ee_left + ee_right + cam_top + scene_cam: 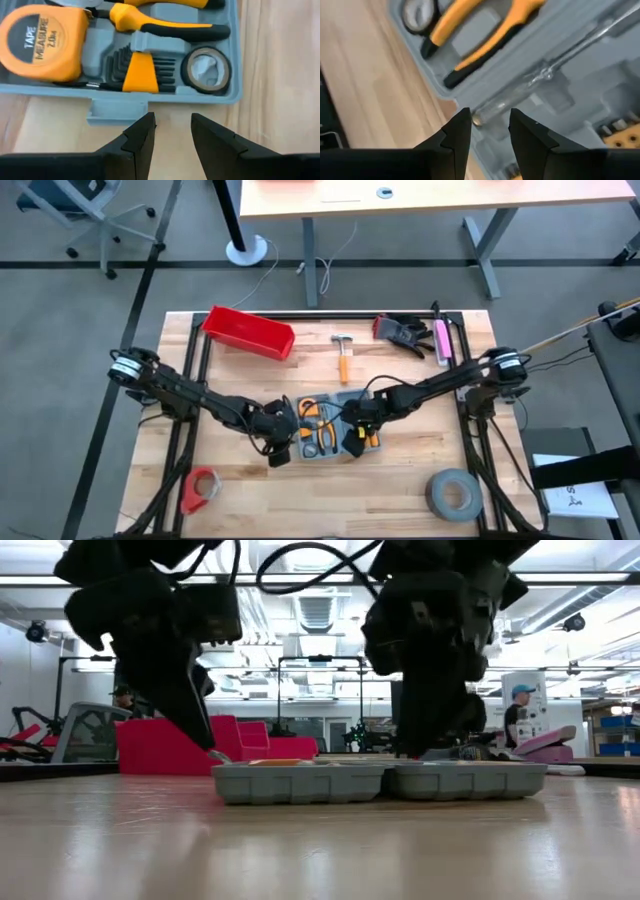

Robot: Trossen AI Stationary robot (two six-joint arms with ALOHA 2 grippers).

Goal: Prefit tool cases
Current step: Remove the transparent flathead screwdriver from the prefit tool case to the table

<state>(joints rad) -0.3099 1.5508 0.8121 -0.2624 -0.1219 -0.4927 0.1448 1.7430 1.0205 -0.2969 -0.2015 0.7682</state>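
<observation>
My left pincer (172, 132) hovers parted, empty, just near of the tool case (330, 427); my right pincer (490, 127) is parted over it. The grey case lies open mid-surface (400, 480), holding a tape measure (40, 42), pliers (165, 27), hex keys (135, 72).

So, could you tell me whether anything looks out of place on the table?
The hammer lies on the bare wood beyond the open tool case, not in a recess, and black gloves lie heaped near the far edge. Nothing looks spilled or damaged.
</observation>
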